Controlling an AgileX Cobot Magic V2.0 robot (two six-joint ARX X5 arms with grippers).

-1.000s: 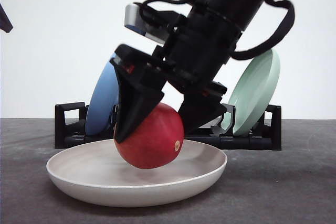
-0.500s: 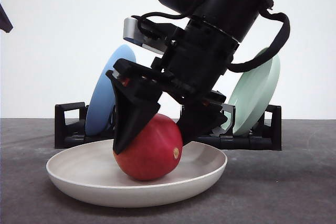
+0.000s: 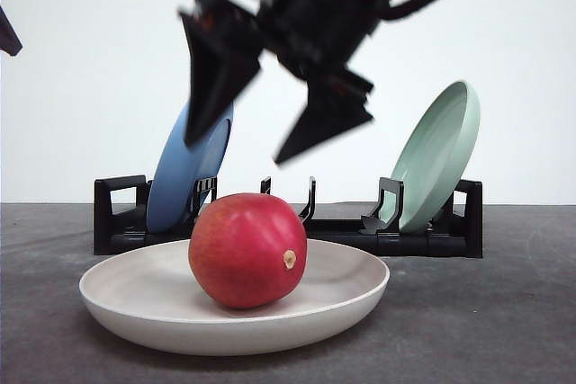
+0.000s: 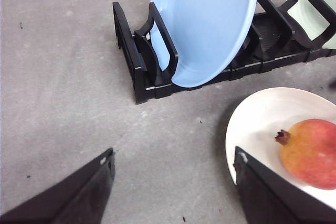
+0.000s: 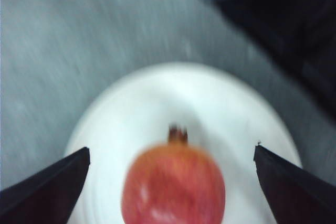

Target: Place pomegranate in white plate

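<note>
The red pomegranate [image 3: 247, 250] rests in the middle of the white plate [image 3: 135, 299], free of any grip. High above it my right gripper [image 3: 261, 146] hangs open, blurred with motion, its two black fingers spread wide. The right wrist view looks straight down on the pomegranate [image 5: 173, 187] in the white plate [image 5: 131, 108], between the open right gripper's [image 5: 170, 182] fingers. In the left wrist view the pomegranate [image 4: 311, 153] lies on the white plate [image 4: 257, 119], off to the side of my open left gripper [image 4: 173, 179], which holds nothing.
A black dish rack [image 3: 117, 213] stands behind the plate, with a blue plate [image 3: 180, 168] leaning at its left end and a pale green plate [image 3: 436, 155] at its right. The left wrist view shows the same rack [image 4: 139, 66] and blue plate [image 4: 205, 24] over grey table.
The right gripper has opened, let go of the pomegranate and risen well above it. The fruit has settled onto the plate.
</note>
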